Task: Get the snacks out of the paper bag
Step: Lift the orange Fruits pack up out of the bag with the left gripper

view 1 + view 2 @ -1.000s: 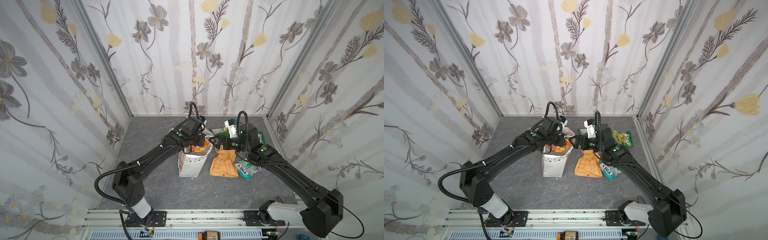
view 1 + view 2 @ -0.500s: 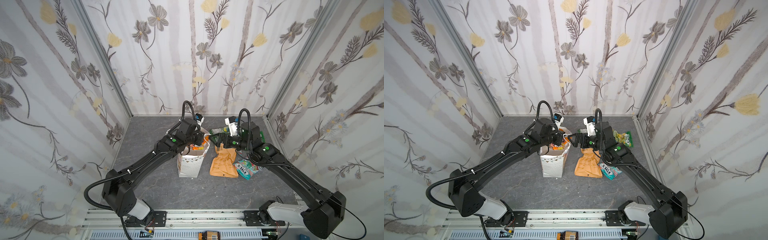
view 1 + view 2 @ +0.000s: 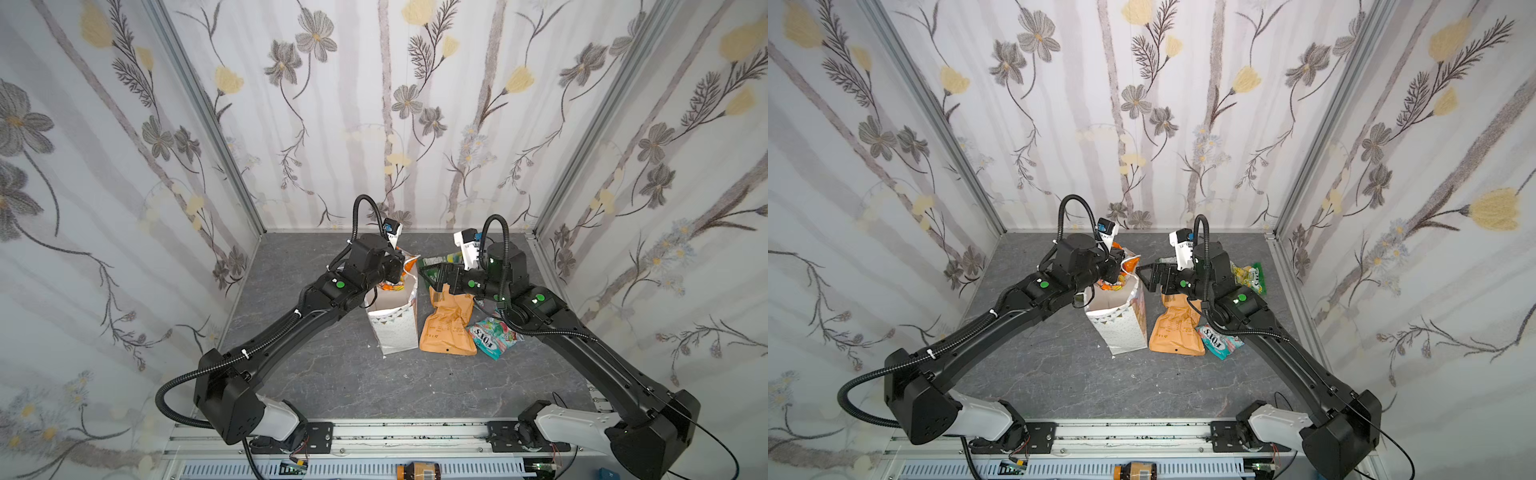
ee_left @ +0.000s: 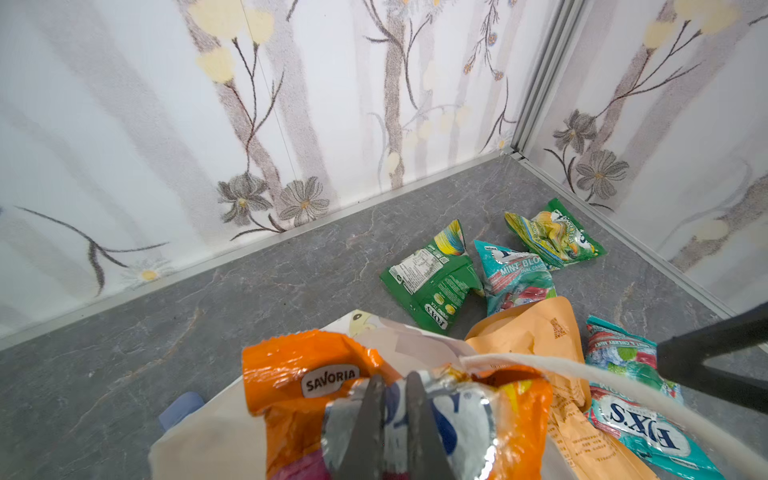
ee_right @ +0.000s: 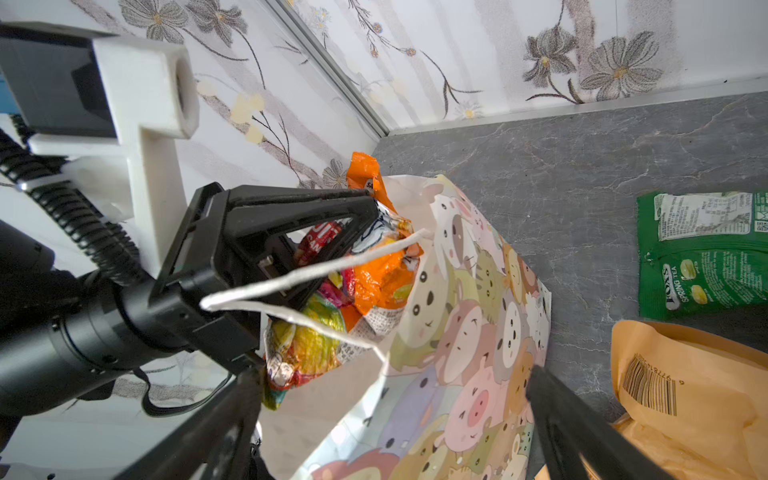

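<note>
The paper bag (image 3: 395, 328) (image 3: 1121, 328) stands upright mid-table, and its side wall (image 5: 469, 332) is printed with cartoon animals. My left gripper (image 4: 392, 386) (image 3: 401, 270) is above the bag's mouth, shut on a crinkly orange and silver snack packet (image 4: 299, 365) (image 5: 382, 270). The bag looks empty below it. My right gripper (image 5: 395, 432) (image 3: 430, 276) is open just right of the bag's top, holding nothing. On the table lie the orange pouch (image 3: 446, 328), a teal FOX'S packet (image 3: 492, 334), a green packet (image 4: 432, 282), another teal one (image 4: 515, 278) and a yellow-green one (image 4: 548, 232).
The bag's white cord handle (image 5: 316, 270) loops across the left gripper's fingers. A small blue object (image 4: 183, 409) peeks out beside the bag. The back wall and right wall stand close behind the loose packets.
My left gripper has risen and shifted slightly left above the bag with the orange packet in its grip. The right arm has barely moved and stays open.
</note>
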Robot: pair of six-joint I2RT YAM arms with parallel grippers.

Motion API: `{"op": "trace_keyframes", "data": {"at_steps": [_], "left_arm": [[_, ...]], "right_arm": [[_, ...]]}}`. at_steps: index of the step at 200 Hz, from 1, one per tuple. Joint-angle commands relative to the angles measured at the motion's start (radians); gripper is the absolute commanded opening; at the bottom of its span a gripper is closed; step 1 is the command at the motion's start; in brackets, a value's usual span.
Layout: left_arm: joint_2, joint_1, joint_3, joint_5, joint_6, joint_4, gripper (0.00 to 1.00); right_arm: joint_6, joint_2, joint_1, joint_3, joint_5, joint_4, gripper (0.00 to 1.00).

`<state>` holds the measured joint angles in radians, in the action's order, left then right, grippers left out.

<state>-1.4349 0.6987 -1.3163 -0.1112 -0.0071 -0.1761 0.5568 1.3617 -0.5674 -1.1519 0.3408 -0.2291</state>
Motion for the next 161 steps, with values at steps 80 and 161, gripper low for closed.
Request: {"op": "trace_keyframes", "data": {"at_steps": [80,161], "left_arm": [[0.006,-0.004,-0.094,-0.095,0.103,-0.053,0.00],[0.043,-0.010,-0.181,-0.181,0.256,-0.068,0.00]], "right_arm": [[0.002,-0.003,0.000,0.001,-0.016,-0.006,1.00],[0.003,-0.028,-0.001,-0.015,-0.024,-0.010,1.00]]}}
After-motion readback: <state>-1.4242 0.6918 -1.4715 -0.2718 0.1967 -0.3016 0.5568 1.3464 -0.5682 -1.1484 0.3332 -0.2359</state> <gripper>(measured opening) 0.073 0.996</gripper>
